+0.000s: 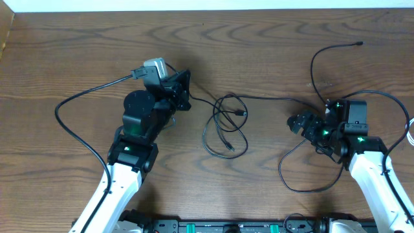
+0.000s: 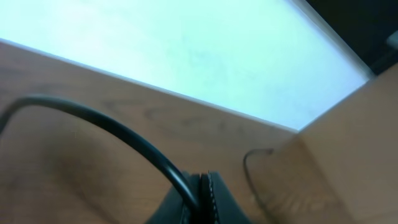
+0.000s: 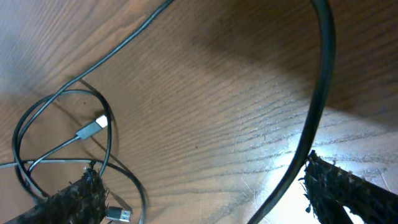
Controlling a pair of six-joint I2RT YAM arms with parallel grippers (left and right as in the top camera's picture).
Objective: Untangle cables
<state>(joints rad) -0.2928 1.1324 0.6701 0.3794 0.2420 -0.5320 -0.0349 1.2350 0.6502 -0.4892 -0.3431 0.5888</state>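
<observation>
Brown wood-grain tabletop (image 1: 65, 58) fills the overhead view, with a white strip along the top edge. The cables (image 1: 223, 129) lie mid-frame in a loose tangle of loops, long axis running top to bottom, and one strand trails right. Left end effector (image 1: 183, 89), at the tangle's upper left, is clamped on a strand. Right end effector (image 1: 297, 123) gapes wide, gripping nothing. In the right wrist view, a pale plug (image 3: 93, 127) points upper right.

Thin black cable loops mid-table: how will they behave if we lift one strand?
Probably floppy: the looped black cable lies in loose curves flat on the table, so it should sag rather than hold shape. Likely light, since the cord looks thin. The loops cross each other, so lifting one strand may drag the rest along.
</observation>
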